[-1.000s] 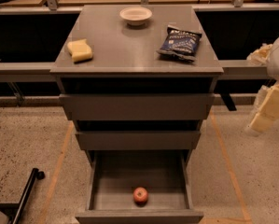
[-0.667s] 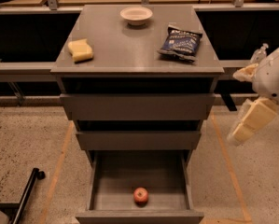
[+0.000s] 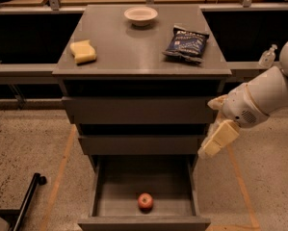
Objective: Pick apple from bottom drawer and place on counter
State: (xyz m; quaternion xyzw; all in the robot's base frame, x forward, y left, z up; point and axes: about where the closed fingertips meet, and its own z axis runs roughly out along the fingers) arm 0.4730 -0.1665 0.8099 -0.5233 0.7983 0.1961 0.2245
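Note:
The apple [image 3: 145, 201] is small, round and red. It lies near the front middle of the open bottom drawer [image 3: 143, 221], the lowest of three grey drawers. The counter [image 3: 134, 47] is the flat grey top of the cabinet. My gripper [image 3: 216, 141] hangs at the end of the white arm, to the right of the cabinet at the level of the middle drawer. It is above and to the right of the apple and holds nothing that I can see.
On the counter lie a white bowl [image 3: 140, 15] at the back, a yellow sponge [image 3: 83, 51] at the left and a dark blue chip bag [image 3: 186, 44] at the right. A black pole [image 3: 27, 201] lies on the floor at the lower left. A small bottle [image 3: 267, 57] stands at the right.
My arm has moved left and down from the right edge of the view toward the cabinet's right side. The apple and the counter items have not moved.

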